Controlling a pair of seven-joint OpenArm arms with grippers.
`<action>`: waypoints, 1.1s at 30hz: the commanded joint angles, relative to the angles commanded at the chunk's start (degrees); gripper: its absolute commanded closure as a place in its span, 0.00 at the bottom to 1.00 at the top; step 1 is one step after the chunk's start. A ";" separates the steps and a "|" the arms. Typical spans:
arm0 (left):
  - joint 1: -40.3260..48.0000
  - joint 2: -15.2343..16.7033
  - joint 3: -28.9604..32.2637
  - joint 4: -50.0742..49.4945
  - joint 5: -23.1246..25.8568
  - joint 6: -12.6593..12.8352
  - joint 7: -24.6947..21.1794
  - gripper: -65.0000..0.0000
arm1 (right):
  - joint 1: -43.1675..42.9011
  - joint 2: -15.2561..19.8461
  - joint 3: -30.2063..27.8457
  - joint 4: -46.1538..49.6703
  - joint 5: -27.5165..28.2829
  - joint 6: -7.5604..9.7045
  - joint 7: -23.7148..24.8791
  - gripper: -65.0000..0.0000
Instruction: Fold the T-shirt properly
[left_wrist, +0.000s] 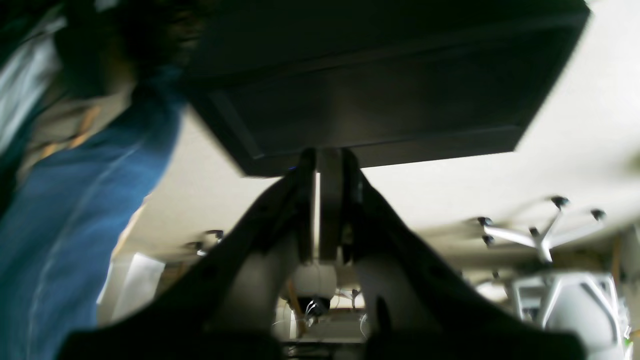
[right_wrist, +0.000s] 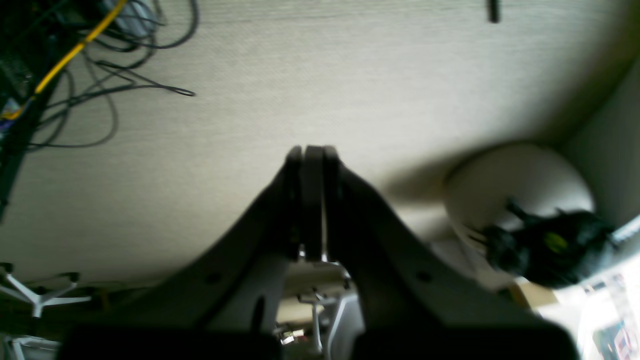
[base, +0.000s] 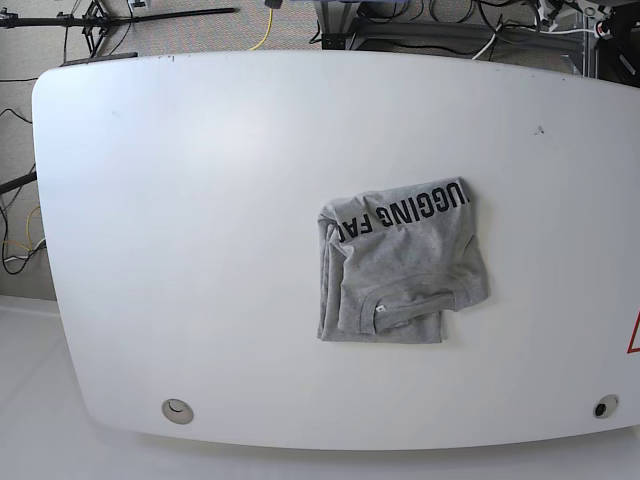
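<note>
The heather-grey T-shirt (base: 400, 265) lies folded into a compact rectangle right of the middle of the white table (base: 200, 200). Black block lettering (base: 405, 213) runs along its far edge, and the ribbed neck (base: 420, 300) faces the near edge. Neither arm shows in the base view. In the left wrist view my left gripper (left_wrist: 327, 167) is shut on nothing and points away from the table into the room. In the right wrist view my right gripper (right_wrist: 312, 150) is also shut and empty, pointing at bare floor. The shirt shows in neither wrist view.
Two round grommets (base: 177, 408) (base: 603, 407) sit near the table's front edge. The left wrist view shows a dark flat panel (left_wrist: 380, 85), a person in blue (left_wrist: 75, 210) and a chair base (left_wrist: 542, 235). The right wrist view shows cables (right_wrist: 100, 60) on the floor.
</note>
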 joint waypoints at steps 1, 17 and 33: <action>-0.62 0.00 1.05 -1.67 1.14 0.00 -0.97 1.00 | 0.88 0.00 0.00 -2.02 -0.09 0.00 1.14 1.00; -13.19 2.81 6.51 -33.23 16.70 1.54 -24.09 1.00 | 12.75 4.04 -2.55 -41.67 -3.43 -2.37 22.68 1.00; -24.88 7.74 6.59 -58.37 25.67 21.67 -46.07 1.00 | 18.46 0.88 -8.53 -56.35 -9.85 -21.63 39.74 1.00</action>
